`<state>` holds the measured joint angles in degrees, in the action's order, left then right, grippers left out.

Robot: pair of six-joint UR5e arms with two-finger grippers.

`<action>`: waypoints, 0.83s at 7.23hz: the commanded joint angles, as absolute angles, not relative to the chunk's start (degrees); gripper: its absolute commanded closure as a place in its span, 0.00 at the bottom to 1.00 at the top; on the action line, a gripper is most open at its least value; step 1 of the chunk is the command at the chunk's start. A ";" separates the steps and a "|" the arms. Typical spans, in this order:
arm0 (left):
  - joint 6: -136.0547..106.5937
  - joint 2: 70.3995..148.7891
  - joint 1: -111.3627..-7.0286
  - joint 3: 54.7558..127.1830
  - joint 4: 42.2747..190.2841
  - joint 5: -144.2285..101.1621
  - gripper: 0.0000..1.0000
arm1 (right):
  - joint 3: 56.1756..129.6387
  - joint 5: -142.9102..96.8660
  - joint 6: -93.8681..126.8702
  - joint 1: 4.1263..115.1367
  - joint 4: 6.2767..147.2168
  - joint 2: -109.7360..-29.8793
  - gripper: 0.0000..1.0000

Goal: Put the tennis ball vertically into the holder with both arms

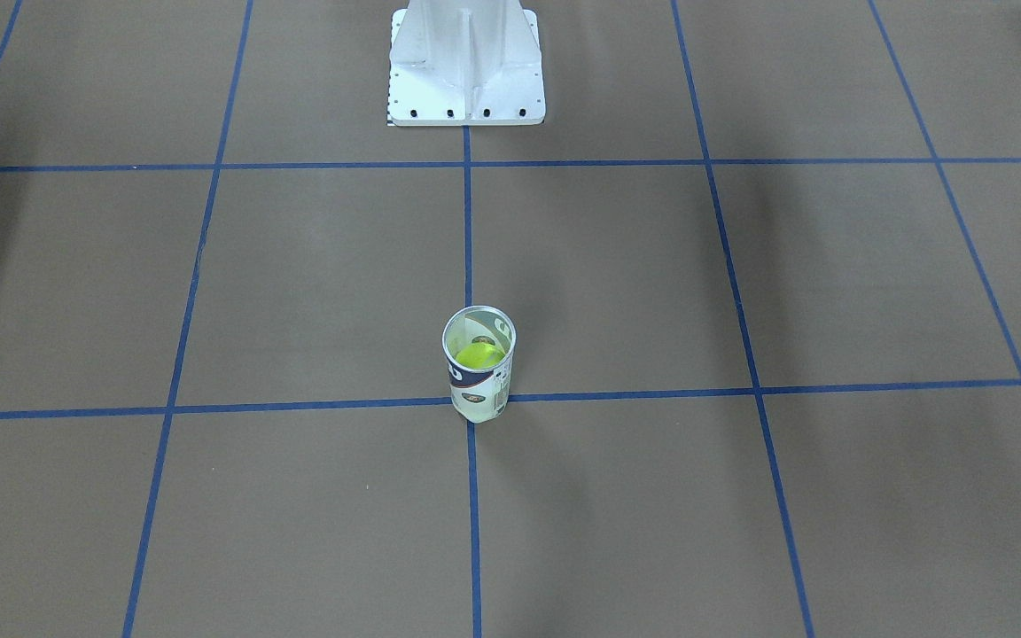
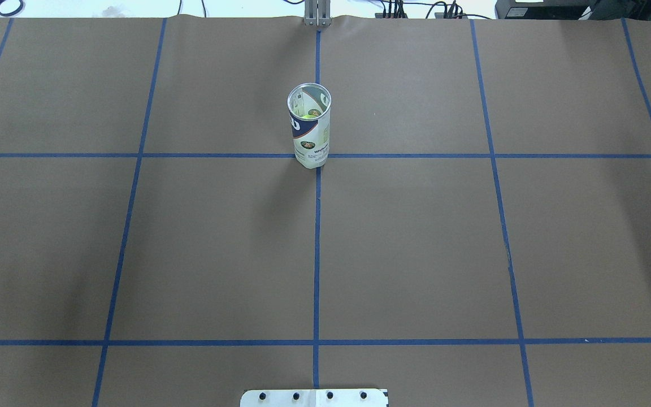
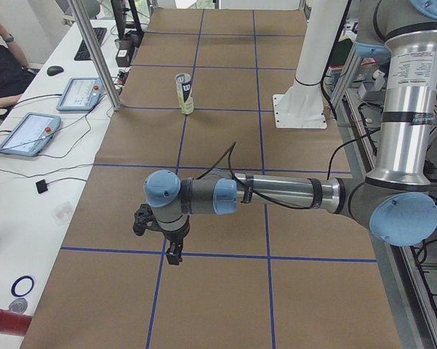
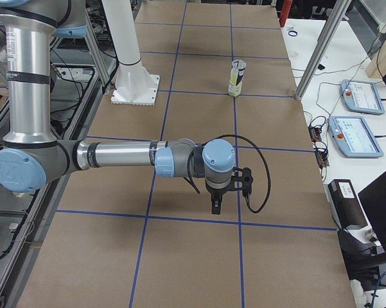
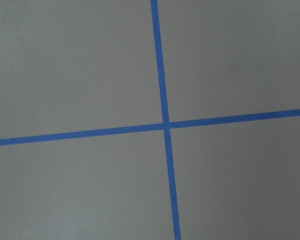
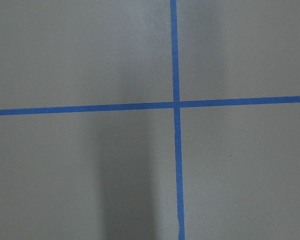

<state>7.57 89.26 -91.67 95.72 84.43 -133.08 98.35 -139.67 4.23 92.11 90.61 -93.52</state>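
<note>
Exterior left shows my left gripper (image 3: 173, 256) hanging fingers-down above a blue tape (image 5: 162, 65) crossing, with nothing visible in it. I cannot tell whether its jaws stand wide or narrow. My right gripper (image 4: 216, 206) hangs likewise at the opposite table end, equally unreadable. Both wrist cameras catch only brown table (image 6: 65, 55) and blue tape, no fingers. Well away from both tools the holder (image 1: 479, 381) stands upright, mouth up, with a tennis ball (image 1: 479, 356) inside. I judge the insertion done and the arms parked clear. How deep the ball sits is hard to gauge.

Robotics lab: brown table (image 3: 218, 149) gridded with blue tape (image 2: 317, 254), 2 teach pendants (image 3: 80, 93) and keyboard (image 3: 89, 43) alongside.
</note>
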 commanded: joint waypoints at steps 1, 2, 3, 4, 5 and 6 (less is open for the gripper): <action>7.38 88.41 -91.41 97.47 84.29 -133.07 0.00 | 98.35 -139.75 4.22 92.11 90.70 -93.78 0.00; 7.38 88.85 -91.41 96.51 84.64 -133.15 0.00 | 98.26 -139.75 4.13 92.11 90.79 -94.04 0.00; 7.47 88.86 -91.32 96.42 84.73 -133.15 0.00 | 98.17 -139.75 4.13 92.11 90.79 -94.13 0.00; 7.47 88.94 -91.32 96.07 84.81 -133.15 0.00 | 98.09 -139.75 4.13 92.11 90.79 -94.13 0.00; 7.56 88.95 -91.32 96.15 84.90 -133.15 0.00 | 97.91 -139.75 4.13 92.11 90.79 -94.22 0.00; 7.56 89.03 -91.32 96.15 84.99 -133.15 0.00 | 97.91 -139.83 4.13 92.11 90.79 -94.22 0.00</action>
